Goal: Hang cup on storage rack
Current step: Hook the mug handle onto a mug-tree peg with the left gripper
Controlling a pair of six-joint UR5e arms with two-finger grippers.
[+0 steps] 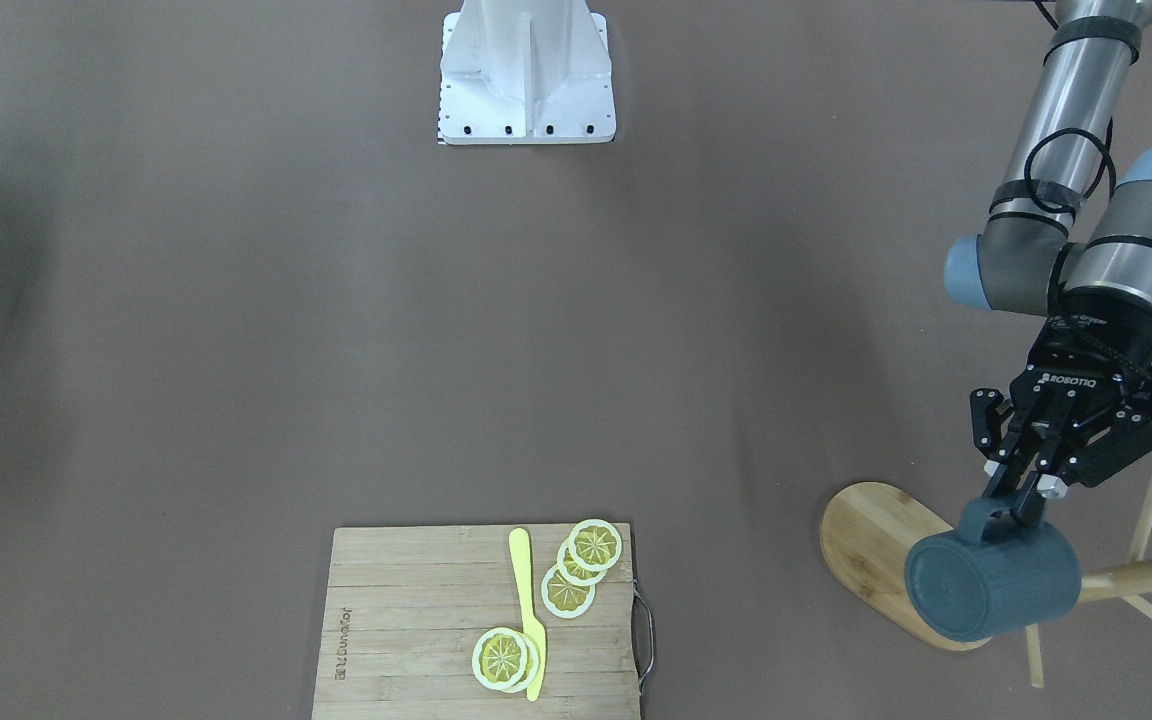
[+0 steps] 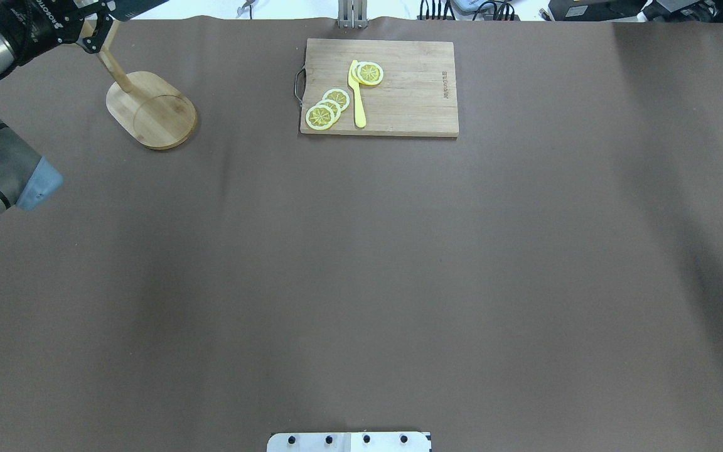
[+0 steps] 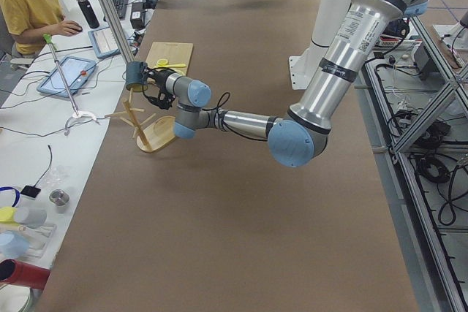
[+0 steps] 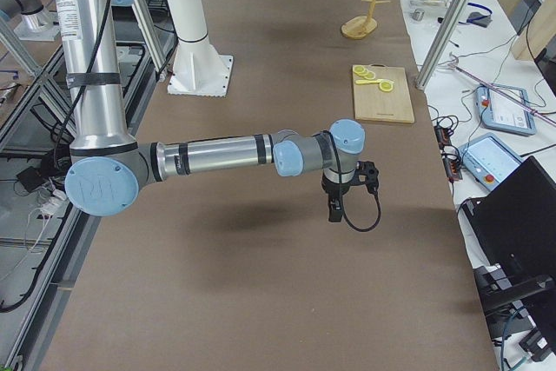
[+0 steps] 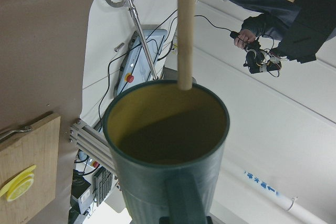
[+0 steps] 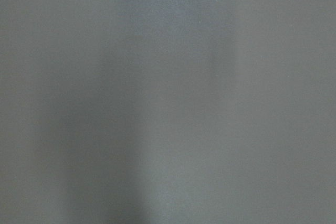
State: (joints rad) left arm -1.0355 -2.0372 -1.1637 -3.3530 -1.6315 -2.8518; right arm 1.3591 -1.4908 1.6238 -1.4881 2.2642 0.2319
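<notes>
The jaws of the left gripper are narrowed onto the loop handle of the dark teal-blue ribbed cup, which hangs in the air on its side, its flat bottom turned toward the front-facing camera. In the left wrist view the cup's yellowish inside faces away from the gripper, and a thin round wooden stick of the light bamboo storage rack comes down across the far rim of the mouth; whether it touches the rim cannot be told. From the front the cup sits over the rack's oval flat base and hides part of the central post, with thin pegs spreading just beside it. From the left end of the surface, the cup is level with the top of the rack, above its pegs. Well apart, along the same edge of the brown surface, lies a rectangular slatted bamboo cutting board with a metal handle, carrying a yellow plastic knife and several lemon slices. The right gripper points down over the surface far from the rack; its jaws stand wide open.
</notes>
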